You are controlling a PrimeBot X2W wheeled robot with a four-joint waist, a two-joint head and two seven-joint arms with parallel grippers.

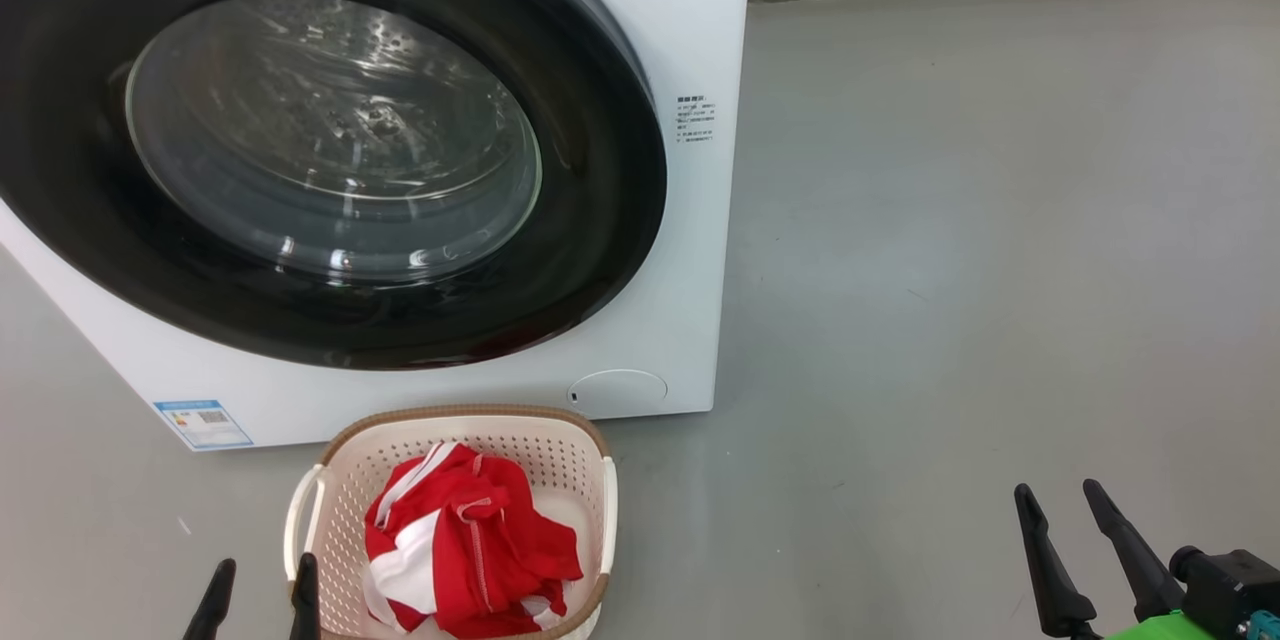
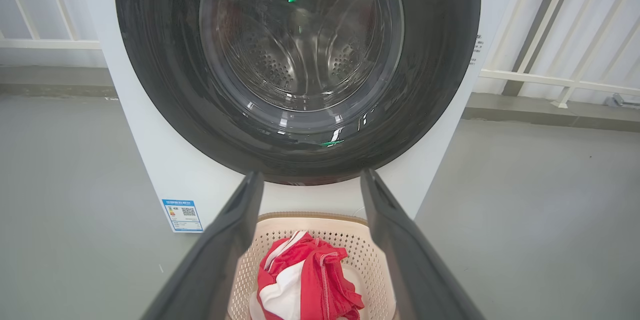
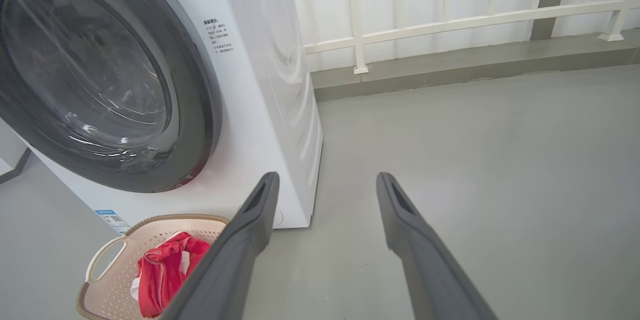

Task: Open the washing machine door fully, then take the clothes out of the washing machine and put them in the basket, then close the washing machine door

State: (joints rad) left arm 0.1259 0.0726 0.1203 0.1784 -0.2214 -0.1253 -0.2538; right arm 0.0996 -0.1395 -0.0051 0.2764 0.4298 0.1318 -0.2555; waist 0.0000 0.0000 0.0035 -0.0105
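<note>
The washing machine door [image 1: 610, 170] with its glossy black rim lies shut flat against the white washing machine [image 1: 700, 40]; through its glass the steel drum shows. On the floor in front stands the cream basket [image 1: 560, 440], holding the red and white clothes [image 1: 465, 545]. My left gripper [image 1: 262, 570] is open in the air, back from and above the basket, with nothing between its fingers. In the left wrist view the left gripper [image 2: 310, 177] points at the door [image 2: 430, 60] above the basket [image 2: 350, 232] and clothes [image 2: 305, 280]. My right gripper [image 1: 1060, 495] is open and empty over bare floor far to the right.
Grey floor [image 1: 1000, 220] spreads to the right of the machine. A low grey kerb [image 3: 450, 72] and a white railing [image 3: 450, 22] run behind. A blue label [image 1: 203, 423] and a round flap [image 1: 617, 392] sit low on the machine's front.
</note>
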